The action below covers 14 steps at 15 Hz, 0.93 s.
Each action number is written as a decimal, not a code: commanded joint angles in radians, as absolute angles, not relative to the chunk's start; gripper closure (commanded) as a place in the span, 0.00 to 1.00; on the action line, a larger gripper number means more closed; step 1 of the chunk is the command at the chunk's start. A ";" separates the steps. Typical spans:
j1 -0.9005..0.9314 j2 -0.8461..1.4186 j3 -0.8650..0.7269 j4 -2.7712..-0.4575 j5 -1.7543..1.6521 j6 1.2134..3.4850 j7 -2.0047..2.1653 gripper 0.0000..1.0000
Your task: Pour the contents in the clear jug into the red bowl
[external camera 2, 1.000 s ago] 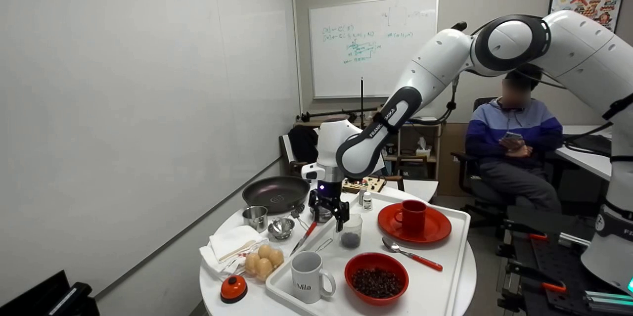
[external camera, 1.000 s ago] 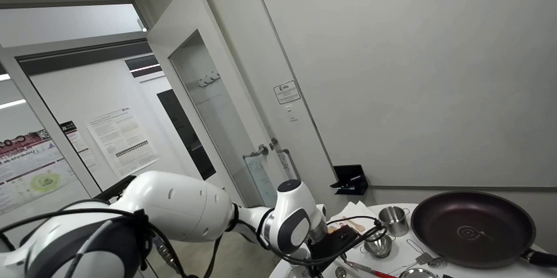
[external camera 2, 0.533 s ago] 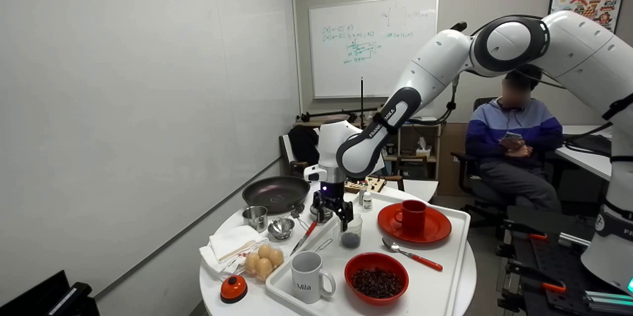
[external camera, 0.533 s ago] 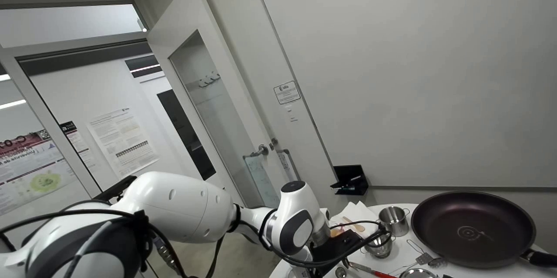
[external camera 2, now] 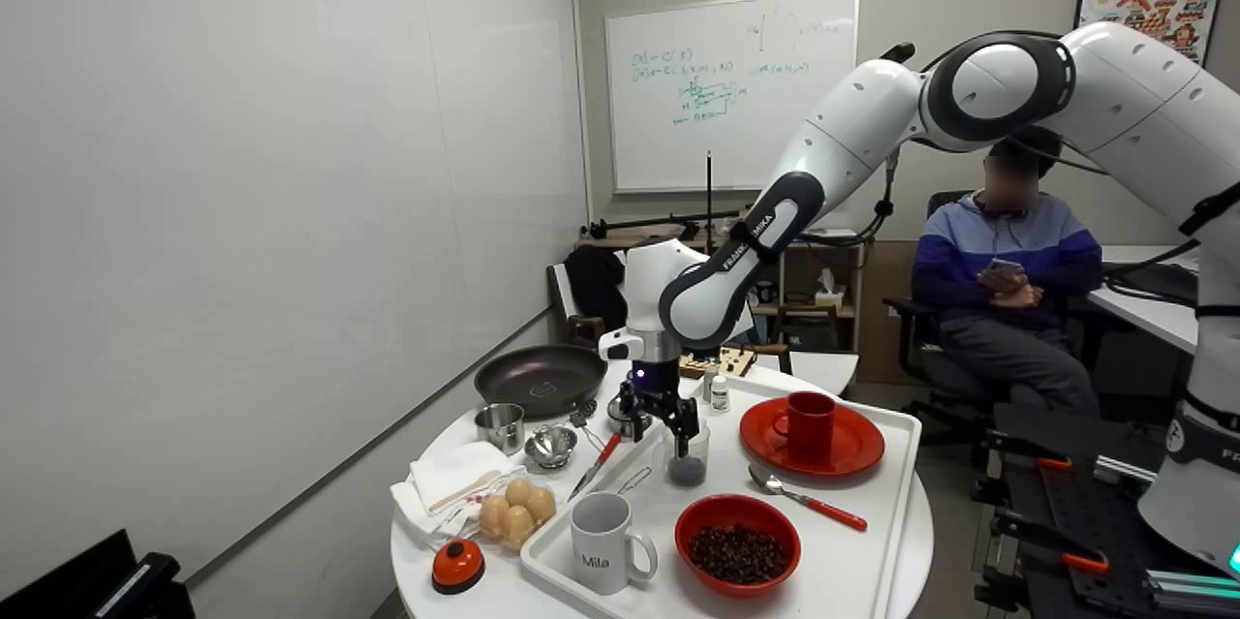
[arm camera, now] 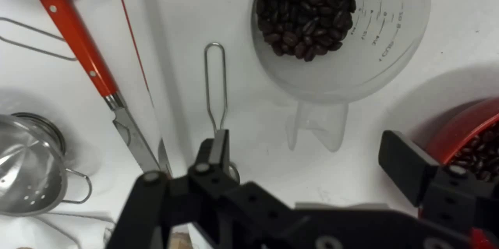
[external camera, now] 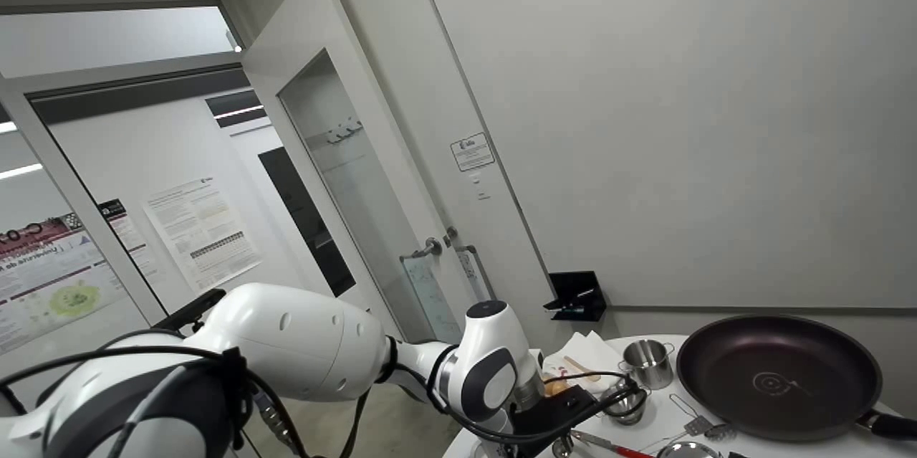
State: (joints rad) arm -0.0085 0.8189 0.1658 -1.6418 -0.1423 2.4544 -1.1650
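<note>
A round white table [external camera 2: 418, 590] bears a tray [external camera 2: 838, 561]; on it, in an exterior view, the clear jug [external camera 2: 699, 448] stands upright at eleven o'clock from the red bowl [external camera 2: 738, 510]. We judge the pour not yet begun: the jug holds dark beans [arm camera: 308, 15], so grasping, lifting and tipping remain, though the bowl also has beans. The gripper [arm camera: 306, 142] is spread wide, empty; in the wrist view the jug's handle [arm camera: 319, 118], pointing to six o'clock, appears between its parted jaws, at what height we cannot tell. That view crops jug and bowl.
</note>
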 commanded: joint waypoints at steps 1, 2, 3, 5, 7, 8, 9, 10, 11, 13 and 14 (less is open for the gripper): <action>-0.025 0.833 0.187 -1.614 -0.122 2.408 -1.179 0.32; -0.027 0.833 0.189 -1.613 -0.120 2.406 -1.182 0.40; -0.029 0.834 0.191 -1.613 -0.120 2.405 -1.185 0.47; -0.032 0.835 0.194 -1.612 -0.120 2.403 -1.189 0.63; -0.035 0.834 0.197 -1.614 -0.120 2.407 -1.194 0.77; -0.036 0.834 0.198 -1.614 -0.121 2.409 -1.196 0.85; -0.037 0.835 0.198 -1.614 -0.121 2.409 -1.199 0.92; -0.037 0.835 0.198 -1.614 -0.122 2.408 -1.200 0.94; -0.036 0.834 0.197 -1.613 -0.124 2.408 -1.202 0.92; -0.035 0.834 0.196 -1.614 -0.127 2.411 -1.205 0.91; -0.021 0.805 0.200 -1.649 -0.132 2.415 -1.195 0.91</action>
State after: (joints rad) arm -0.0257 0.8189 0.1846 -1.6414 -0.1367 2.4303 -1.1773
